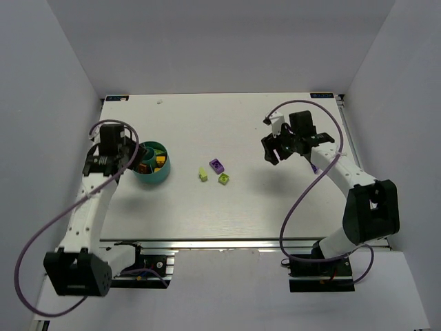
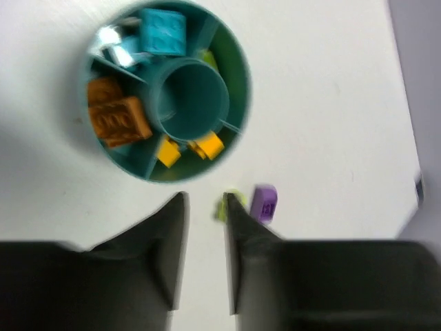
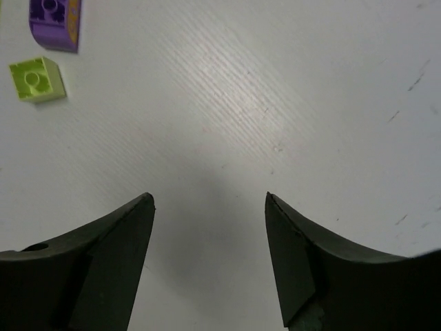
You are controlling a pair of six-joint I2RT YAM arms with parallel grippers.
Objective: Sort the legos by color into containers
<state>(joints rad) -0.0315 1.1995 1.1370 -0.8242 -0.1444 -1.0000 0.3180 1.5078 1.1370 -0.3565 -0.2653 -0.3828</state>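
The teal divided bowl [image 1: 156,178] stands at the left of the table. In the left wrist view the bowl [image 2: 189,100] holds a cyan brick [image 2: 164,31], brown bricks [image 2: 117,118] and yellow bricks [image 2: 187,147] in separate compartments. A purple brick [image 1: 217,165] and two lime bricks [image 1: 202,174] [image 1: 224,178] lie on the table in the middle. My left gripper [image 1: 135,159] [image 2: 205,201] is open and empty beside the bowl's left edge. A lime brick [image 2: 222,207] and the purple brick [image 2: 263,203] show past its fingers. My right gripper [image 1: 274,149] [image 3: 209,198] is open and empty above bare table, right of the purple brick [image 3: 55,21] and a lime brick [image 3: 38,78].
White walls enclose the table on the left, back and right. An aluminium rail [image 1: 207,245] runs along the near edge, between the two arm bases. A purple cable [image 1: 303,196] loops from the right arm.
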